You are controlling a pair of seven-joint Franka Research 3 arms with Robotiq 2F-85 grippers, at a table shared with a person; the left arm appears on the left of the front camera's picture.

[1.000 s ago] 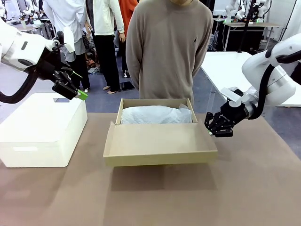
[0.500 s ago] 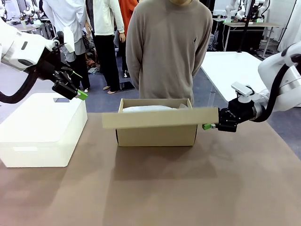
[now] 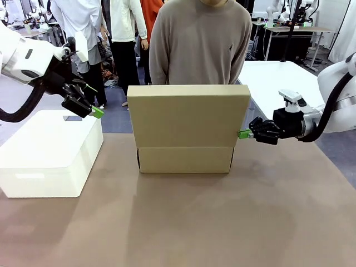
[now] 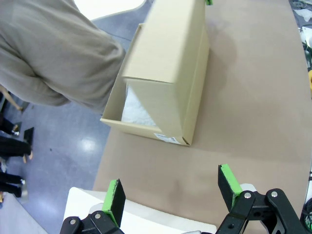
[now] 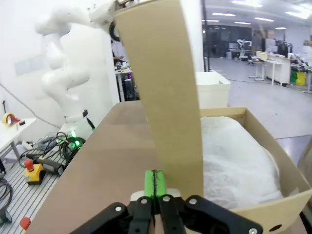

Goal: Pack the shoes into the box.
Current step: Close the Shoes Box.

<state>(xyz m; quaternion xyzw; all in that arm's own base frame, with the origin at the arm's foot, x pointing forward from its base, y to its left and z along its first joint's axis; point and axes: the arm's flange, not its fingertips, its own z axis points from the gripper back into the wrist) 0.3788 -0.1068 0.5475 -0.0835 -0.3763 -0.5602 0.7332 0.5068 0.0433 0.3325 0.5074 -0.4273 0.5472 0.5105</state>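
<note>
A: Where's the box (image 3: 186, 158)?
B: Centre of the front view, on the brown counter (image 3: 222, 222). Its lid (image 3: 188, 115) stands upright and blocks the whole interior from this side.
A: So the contents can't be seen?
B: From the wrist cameras only white tissue paper (image 5: 234, 161) shows, bulging inside. Whether the shoes lie under it I cannot tell.
A: The right pincer (image 3: 245, 134)?
B: At the lid's right edge, middle right of the front view, green pads pressed together, clenched. In its own wrist view the pads (image 5: 155, 184) meet beside the lid's edge at lower centre; whether cardboard is pinched between them is hard to make out.
A: And the left pincer (image 3: 93, 110)?
B: Upper left of the front view, above the white bin (image 3: 50, 153), released, fingers (image 4: 115, 200) wide apart and holding nothing. A person in a grey-brown sweater (image 3: 199, 50) stands behind the box, head cut off by the frame's top.
</note>
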